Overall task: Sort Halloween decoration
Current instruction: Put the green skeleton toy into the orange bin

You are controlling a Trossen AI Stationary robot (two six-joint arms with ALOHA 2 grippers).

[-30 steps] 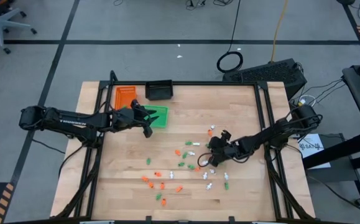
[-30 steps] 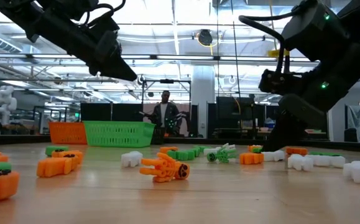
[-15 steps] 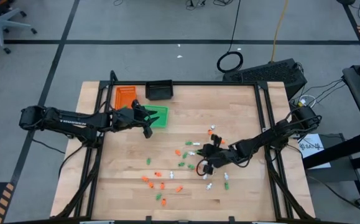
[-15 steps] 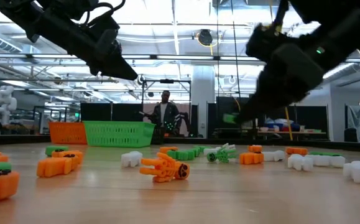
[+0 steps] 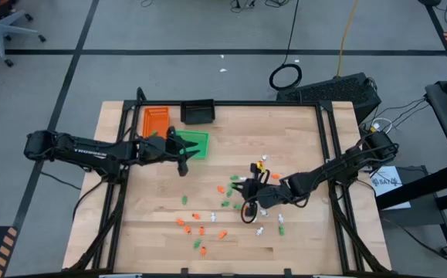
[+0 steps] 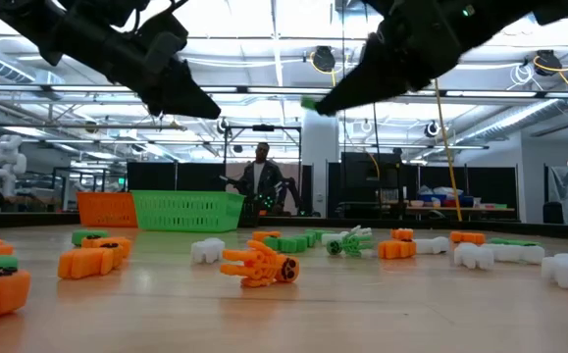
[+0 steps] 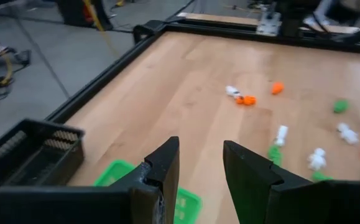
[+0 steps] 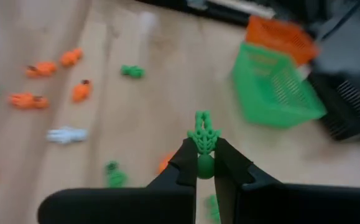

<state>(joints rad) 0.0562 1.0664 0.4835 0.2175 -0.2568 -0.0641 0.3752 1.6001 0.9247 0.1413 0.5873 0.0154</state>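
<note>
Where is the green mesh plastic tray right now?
In the high view the green mesh plastic tray sits at the table's far left, beside the orange tray, under the left gripper.

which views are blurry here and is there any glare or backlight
Right wrist view: the green piece between the fingers is fairly sharp, the table pieces and green tray smeared. Left wrist view: far pieces soft. Low view: ceiling lights backlight both arms into silhouettes. High view: even light, no glare.

trays [image 5: 178, 123]: three side by side, worktop [image 5: 300, 139] far-left corner
pieces [image 5: 208, 224]: scattered mid-worktop, right of trays, toward near edge
</note>
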